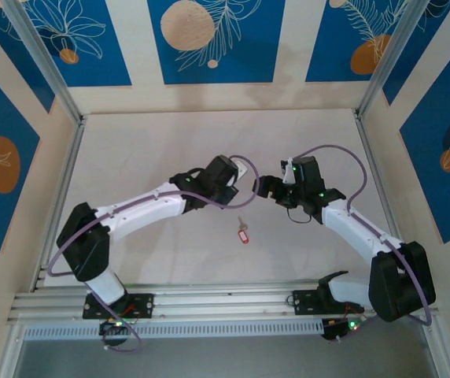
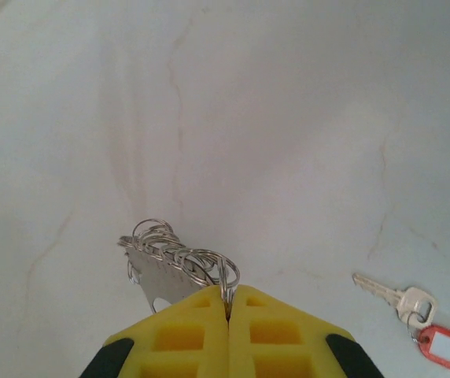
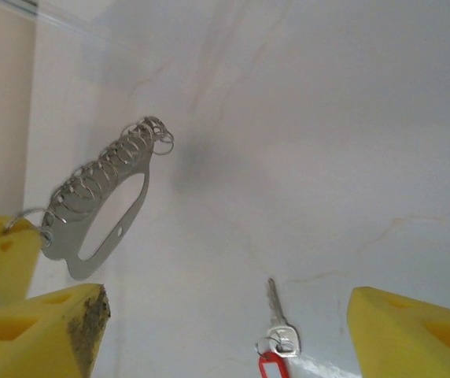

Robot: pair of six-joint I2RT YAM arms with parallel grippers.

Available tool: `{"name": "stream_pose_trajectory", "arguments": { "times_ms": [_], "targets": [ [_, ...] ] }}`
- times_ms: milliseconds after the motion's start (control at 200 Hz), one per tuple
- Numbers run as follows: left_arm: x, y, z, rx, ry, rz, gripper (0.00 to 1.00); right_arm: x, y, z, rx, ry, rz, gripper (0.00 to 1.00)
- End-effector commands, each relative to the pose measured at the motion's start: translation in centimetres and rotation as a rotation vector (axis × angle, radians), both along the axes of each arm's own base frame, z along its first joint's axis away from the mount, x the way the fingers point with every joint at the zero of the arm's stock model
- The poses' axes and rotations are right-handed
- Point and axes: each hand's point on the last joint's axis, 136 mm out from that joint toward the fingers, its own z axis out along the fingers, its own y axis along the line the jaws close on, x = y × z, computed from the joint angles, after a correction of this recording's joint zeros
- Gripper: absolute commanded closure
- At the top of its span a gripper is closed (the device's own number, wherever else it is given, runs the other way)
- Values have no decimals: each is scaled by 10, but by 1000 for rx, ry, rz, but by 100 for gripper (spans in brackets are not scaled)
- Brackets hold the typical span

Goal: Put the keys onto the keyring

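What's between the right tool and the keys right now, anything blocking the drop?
Nothing visible. The right tool is open above the keys, which lie alone on the bare table. The keyring is off to the side, clamped in the left tool, not across that path.

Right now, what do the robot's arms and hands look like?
The left arm and right arm have white links, black joints, a looping purple cable and green lights. The left hand and right hand have yellow blocky fingers with square recesses; one right finger is smudged dark.
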Motion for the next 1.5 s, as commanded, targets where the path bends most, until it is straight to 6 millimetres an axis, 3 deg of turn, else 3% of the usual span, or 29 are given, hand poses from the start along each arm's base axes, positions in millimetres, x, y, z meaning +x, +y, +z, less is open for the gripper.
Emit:
{"name": "stream_pose_trajectory", "arguments": {
  "times_ms": [0, 255, 405, 990, 1160, 1495],
  "targets": [
    [5, 2, 41, -151, -63, -35, 100, 5, 16, 28, 72, -69, 65, 25],
    [-7, 7, 95, -483, -84, -167, 100, 7, 30, 63, 154, -170, 145, 43],
    [-12, 9, 107, -593, -54, -230, 100, 9, 40, 84, 212, -216, 190, 54],
    [-32, 3, 127, -790, 21, -367, 100, -14, 70, 141, 381, -400, 431, 51],
    [-35, -1, 130, -827, 36, -387, 100, -23, 78, 146, 395, -426, 480, 51],
    [-41, -7, 133, -861, 67, -437, 100, -19, 76, 152, 388, -450, 479, 51]
  ]
}}
